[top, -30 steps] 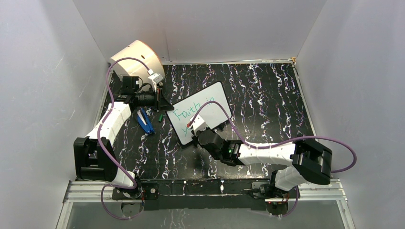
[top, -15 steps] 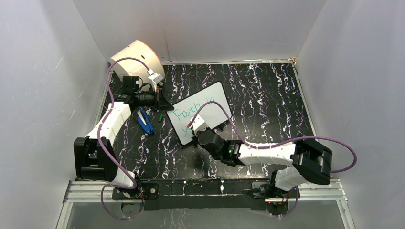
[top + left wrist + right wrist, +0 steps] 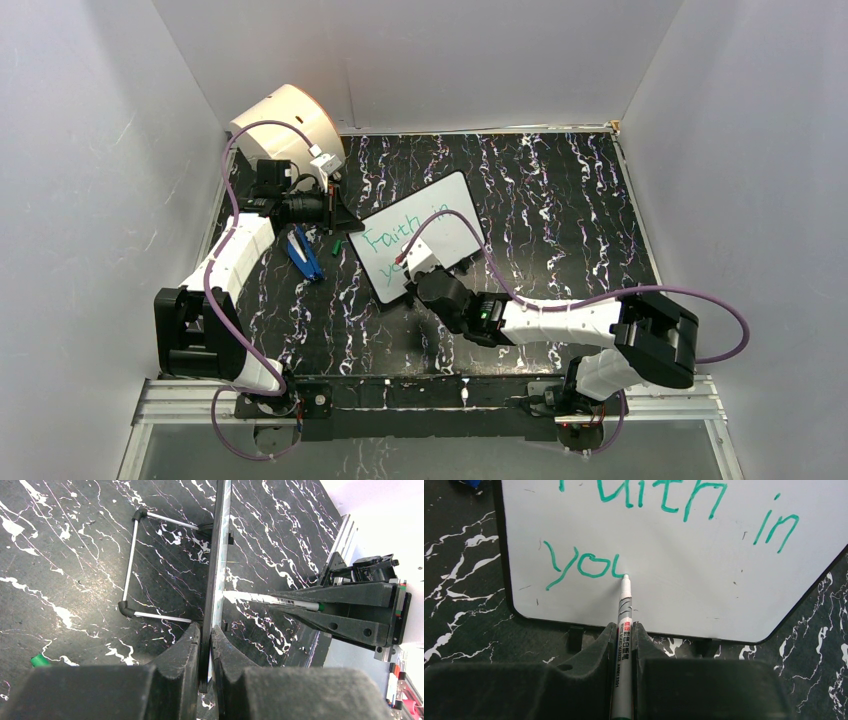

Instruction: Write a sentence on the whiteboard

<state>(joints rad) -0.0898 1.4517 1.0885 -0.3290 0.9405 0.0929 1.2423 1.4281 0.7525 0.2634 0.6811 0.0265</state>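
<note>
My right tool (image 3: 624,630) is pressed tight on the marker (image 3: 624,605). Its tip touches the whiteboard (image 3: 704,580) just after "you", ready to extend the sentence (image 3: 561,570). Farther left, my left tool (image 3: 206,630) pinches the whiteboard's edge mid-counter (image 3: 75,555), bracing it against the marker's push.

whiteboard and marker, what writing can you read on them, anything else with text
"Faith in": green top line on the whiteboard
"yo" plus an unfinished letter, perhaps "u": green second line, same board
Print along the marker barrel: too small to read
No other text is visible.
</note>
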